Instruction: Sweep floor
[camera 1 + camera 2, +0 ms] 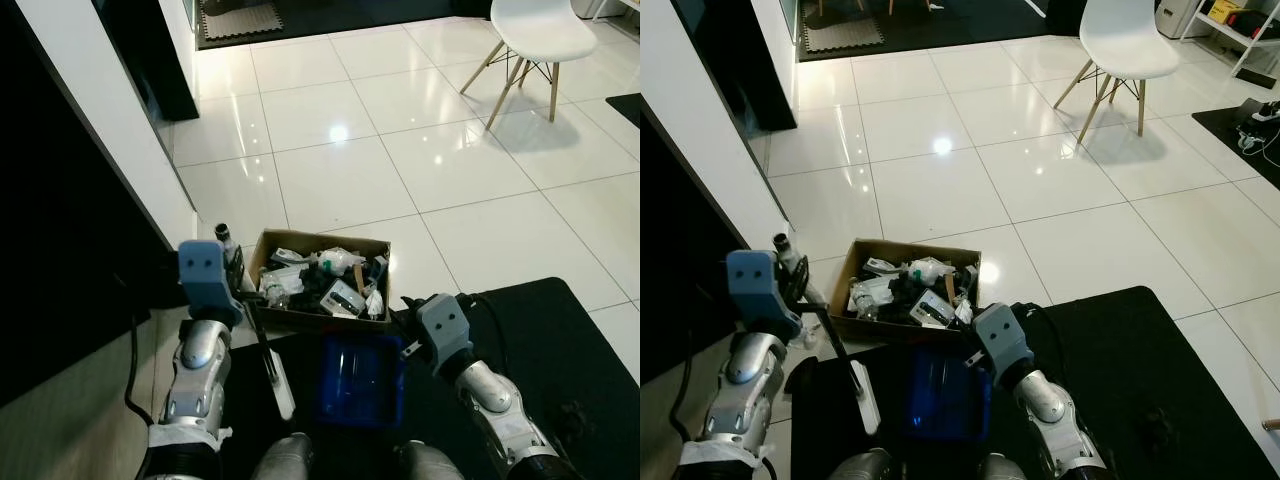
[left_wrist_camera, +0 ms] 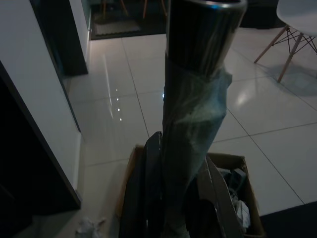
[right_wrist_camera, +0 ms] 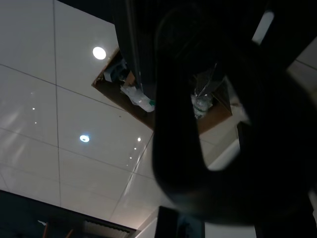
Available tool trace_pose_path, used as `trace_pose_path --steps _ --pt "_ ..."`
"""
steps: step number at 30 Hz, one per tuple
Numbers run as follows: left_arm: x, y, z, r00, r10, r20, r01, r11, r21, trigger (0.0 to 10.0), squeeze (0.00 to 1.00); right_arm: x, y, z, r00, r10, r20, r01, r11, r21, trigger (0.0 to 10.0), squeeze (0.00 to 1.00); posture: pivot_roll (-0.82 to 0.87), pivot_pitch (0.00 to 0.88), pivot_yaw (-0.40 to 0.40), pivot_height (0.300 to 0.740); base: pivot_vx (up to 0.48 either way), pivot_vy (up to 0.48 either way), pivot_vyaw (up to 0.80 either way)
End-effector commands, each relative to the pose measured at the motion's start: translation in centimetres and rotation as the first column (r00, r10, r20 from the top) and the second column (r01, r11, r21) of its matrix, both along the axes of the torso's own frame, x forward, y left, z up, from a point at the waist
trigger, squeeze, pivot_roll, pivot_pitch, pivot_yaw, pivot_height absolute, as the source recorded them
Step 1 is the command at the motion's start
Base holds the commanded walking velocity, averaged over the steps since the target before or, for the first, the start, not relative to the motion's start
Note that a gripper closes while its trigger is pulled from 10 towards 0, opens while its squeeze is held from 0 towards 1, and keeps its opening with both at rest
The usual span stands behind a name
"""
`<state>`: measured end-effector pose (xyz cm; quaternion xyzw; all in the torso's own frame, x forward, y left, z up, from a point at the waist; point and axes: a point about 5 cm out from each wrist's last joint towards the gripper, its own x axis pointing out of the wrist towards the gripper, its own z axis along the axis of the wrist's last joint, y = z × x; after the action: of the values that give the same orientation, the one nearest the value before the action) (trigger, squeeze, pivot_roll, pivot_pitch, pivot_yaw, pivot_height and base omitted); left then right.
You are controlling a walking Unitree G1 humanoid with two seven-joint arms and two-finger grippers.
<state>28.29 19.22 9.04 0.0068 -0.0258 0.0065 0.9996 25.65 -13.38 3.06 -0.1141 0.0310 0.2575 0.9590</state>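
The left gripper [image 1: 240, 290] grasps a broom handle [image 1: 262, 340] just beside the cardboard box [image 1: 318, 285]; the right gripper [image 1: 408, 335] is clenched on a blue dustpan [image 1: 360, 378] in front of the box. I judge the dustpan is still being used for sweeping: next, keep it low and sweep into it.

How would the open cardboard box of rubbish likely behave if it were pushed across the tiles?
The cardboard box would probably slide easily, since the white tiles look glossy. Its heaped loose rubbish looks light and might shift or spill. The thin walls may flex.
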Motion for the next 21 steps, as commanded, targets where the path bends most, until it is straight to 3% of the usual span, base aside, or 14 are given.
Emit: trace_pose_path --steps 1,3,7,14,21 --pt "0.3 0.8 0.7 0.999 0.006 0.038 -0.007 1.0 0.024 10.0 0.0 0.5 0.3 0.9 1.0 0.008 0.027 -0.009 0.998 0.059 10.0 0.0 0.02 0.056 0.043 0.74 0.0 0.0 0.0" --pt "0.7 1.3 0.8 0.999 0.015 0.048 -0.016 0.999 0.034 10.0 0.0 0.9 0.5 1.4 1.0 0.002 0.0 -0.002 0.987 0.161 10.0 0.0 0.02 0.055 0.045 0.74 0.0 0.0 0.0" --pt "1.2 1.6 0.7 0.999 0.027 0.047 -0.03 0.998 0.053 10.0 0.0 1.2 0.8 1.5 1.0 0.019 -0.023 -0.014 0.979 0.206 10.0 0.0 0.01 0.052 0.05 0.74 0.0 0.0 0.0" --pt "1.6 1.9 -0.1 0.999 0.039 0.023 -0.041 0.995 0.088 10.0 0.0 1.2 1.3 1.2 0.997 0.061 -0.043 -0.051 0.979 0.196 10.0 0.0 0.01 0.05 0.048 0.74 0.0 0.0 0.0" --pt "2.9 1.9 -0.4 0.998 0.065 0.005 -0.065 0.989 0.134 10.0 0.0 1.2 1.1 0.6 0.995 0.075 -0.063 -0.066 0.99 0.125 10.0 0.0 -0.01 0.056 0.042 0.74 0.0 0.0 0.0"
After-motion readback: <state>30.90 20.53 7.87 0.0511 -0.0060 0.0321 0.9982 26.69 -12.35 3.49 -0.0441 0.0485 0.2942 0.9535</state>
